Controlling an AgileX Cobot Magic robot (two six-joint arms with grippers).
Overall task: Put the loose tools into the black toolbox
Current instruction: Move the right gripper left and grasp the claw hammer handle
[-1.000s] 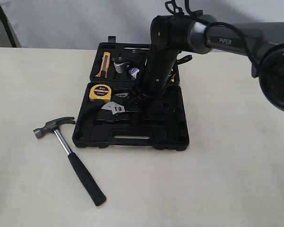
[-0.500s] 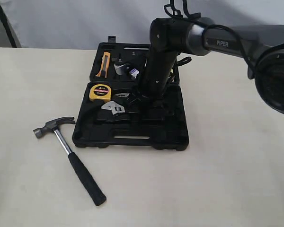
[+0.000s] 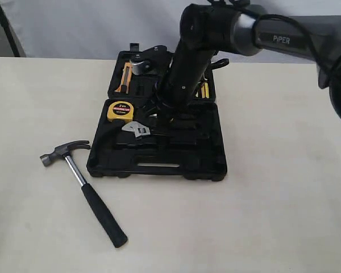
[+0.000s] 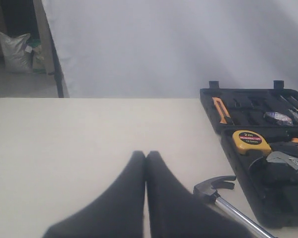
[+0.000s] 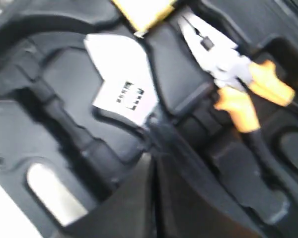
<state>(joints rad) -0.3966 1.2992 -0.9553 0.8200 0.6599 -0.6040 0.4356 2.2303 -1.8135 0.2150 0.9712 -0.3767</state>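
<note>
The claw hammer [image 3: 82, 182] lies on the table left of the black toolbox [image 3: 210, 165], its head [image 4: 213, 186] near the box's corner. The adjustable wrench [image 3: 137, 129] rests in the near half of the open toolbox, silver jaw up [image 5: 121, 84]. The purple-white tape roll [image 4: 277, 117] sits in the far half; in the exterior view the arm hides it. My right gripper [image 5: 154, 158] hangs over the near half just by the wrench's black handle, shut with nothing between its fingers [image 3: 159, 114]. My left gripper [image 4: 145, 154] is shut and empty over bare table, out of the exterior view.
A yellow tape measure [image 3: 121, 110] and orange-handled pliers [image 5: 238, 84] lie in the toolbox beside the wrench. An orange-handled knife [image 3: 125, 77] sits in the far half. A pale backdrop stands behind the table.
The right arm has lifted and moved slightly left over the near half of the toolbox, now covering the tape roll in the exterior view. Wrench and hammer have not moved.
</note>
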